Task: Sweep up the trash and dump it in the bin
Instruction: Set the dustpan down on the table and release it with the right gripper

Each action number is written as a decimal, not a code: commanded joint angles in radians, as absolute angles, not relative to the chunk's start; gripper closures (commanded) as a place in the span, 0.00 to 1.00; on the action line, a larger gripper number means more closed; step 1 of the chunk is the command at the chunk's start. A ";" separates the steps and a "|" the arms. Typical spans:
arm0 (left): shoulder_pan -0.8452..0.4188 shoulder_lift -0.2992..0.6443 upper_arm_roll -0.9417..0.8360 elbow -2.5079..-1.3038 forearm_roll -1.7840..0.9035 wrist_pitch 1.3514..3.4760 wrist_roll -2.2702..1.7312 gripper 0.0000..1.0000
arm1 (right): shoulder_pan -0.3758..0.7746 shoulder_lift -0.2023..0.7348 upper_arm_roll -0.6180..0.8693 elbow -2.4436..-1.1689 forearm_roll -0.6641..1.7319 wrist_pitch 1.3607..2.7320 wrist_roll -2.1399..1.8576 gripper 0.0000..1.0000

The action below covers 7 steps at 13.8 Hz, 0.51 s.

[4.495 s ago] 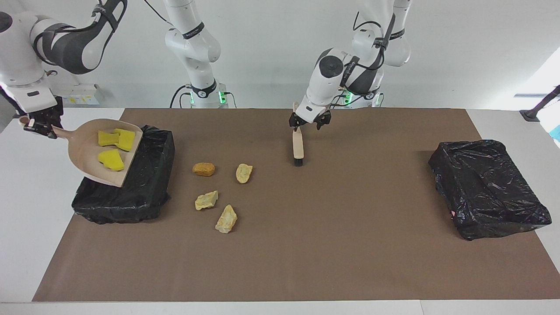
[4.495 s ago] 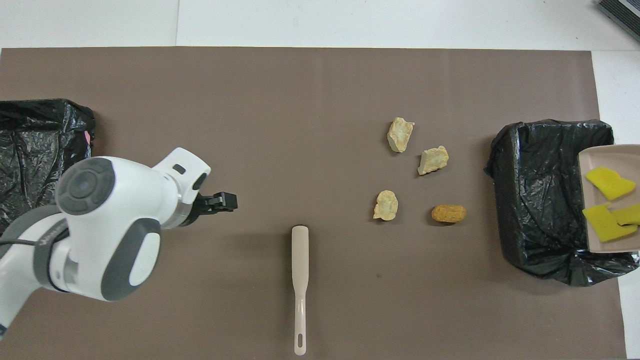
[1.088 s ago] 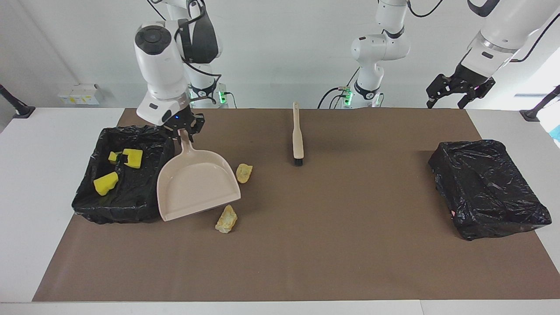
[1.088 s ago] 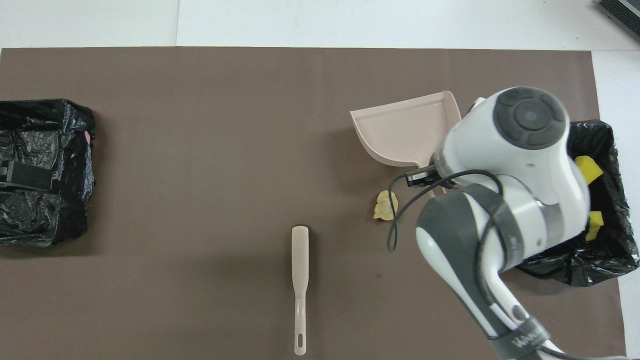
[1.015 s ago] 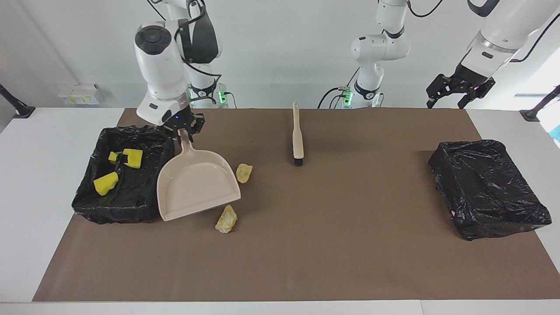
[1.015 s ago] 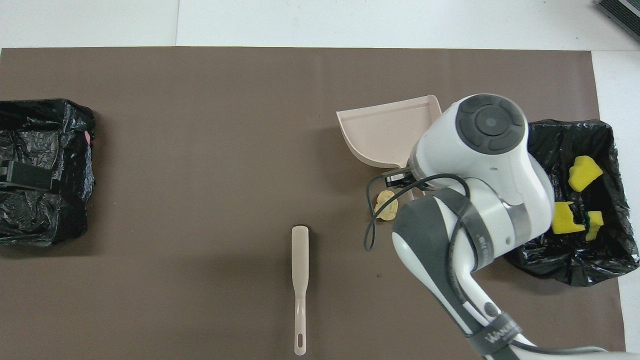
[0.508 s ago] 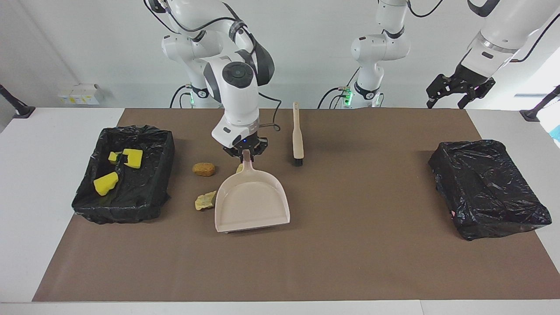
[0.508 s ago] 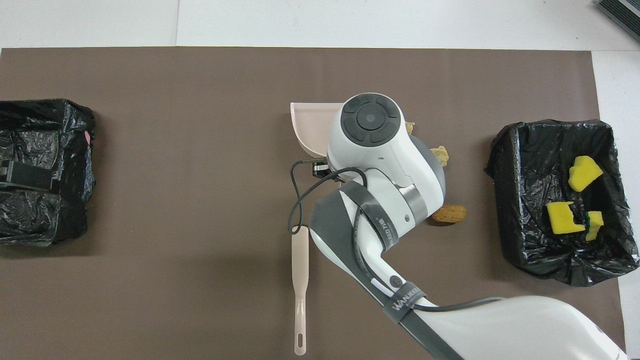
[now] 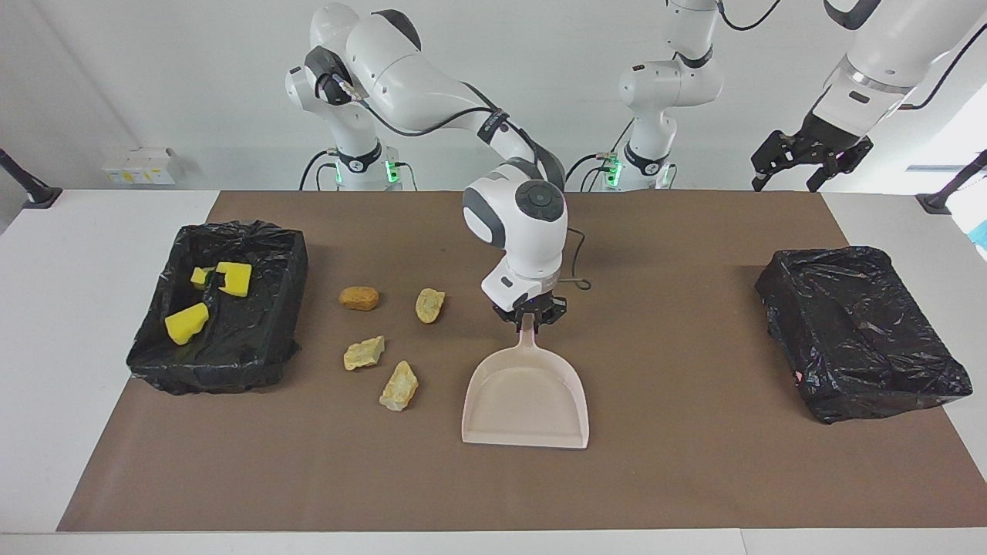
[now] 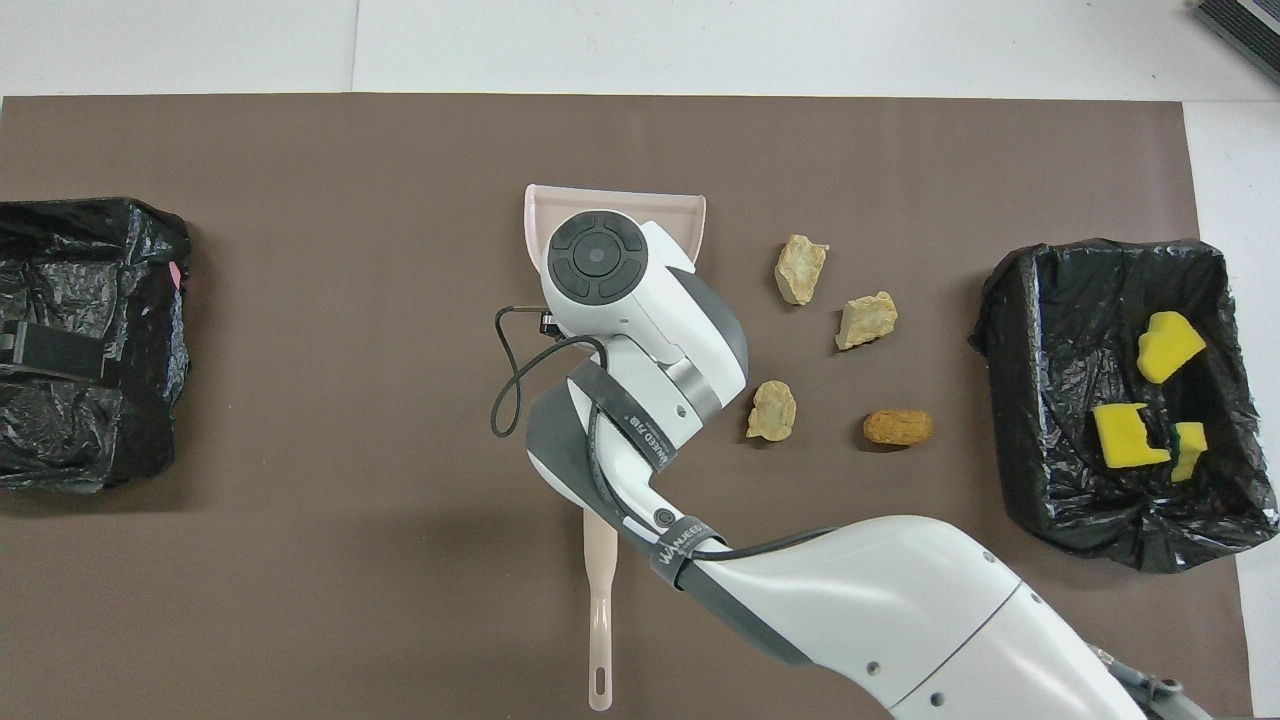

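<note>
My right gripper point(image 9: 528, 317) is shut on the handle of the pale pink dustpan point(image 9: 526, 401), which lies low at the middle of the brown mat with its mouth turned away from the robots; its rim shows in the overhead view point(image 10: 620, 197). Several tan lumps of trash point(image 9: 359, 297) point(image 9: 429, 304) point(image 9: 363, 352) point(image 9: 399, 385) lie on the mat beside the dustpan, toward the right arm's end. Three yellow sponge chunks point(image 9: 186, 323) point(image 9: 234, 278) lie in the black-lined bin point(image 9: 262, 339). My left gripper point(image 9: 806, 162) waits open and empty, raised at the left arm's end.
The beige brush point(image 10: 600, 580) lies on the mat nearer to the robots than the dustpan, partly under my right arm; the facing view hides it. A second black-lined bin point(image 9: 856, 331) stands at the left arm's end. The brown mat point(image 9: 694, 462) covers the table.
The yellow chunks went from the dustpan into the bin. My right gripper then carried the empty dustpan from beside the bin, over the lumps, to the mat's middle. The left arm left the brush earlier.
</note>
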State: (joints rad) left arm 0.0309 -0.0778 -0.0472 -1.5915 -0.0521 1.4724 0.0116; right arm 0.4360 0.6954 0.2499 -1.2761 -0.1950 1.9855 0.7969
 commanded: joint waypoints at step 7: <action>0.038 -0.095 -0.054 -1.608 -0.037 1.479 0.014 0.00 | 0.402 0.600 0.259 -1.253 -0.236 1.910 0.792 0.00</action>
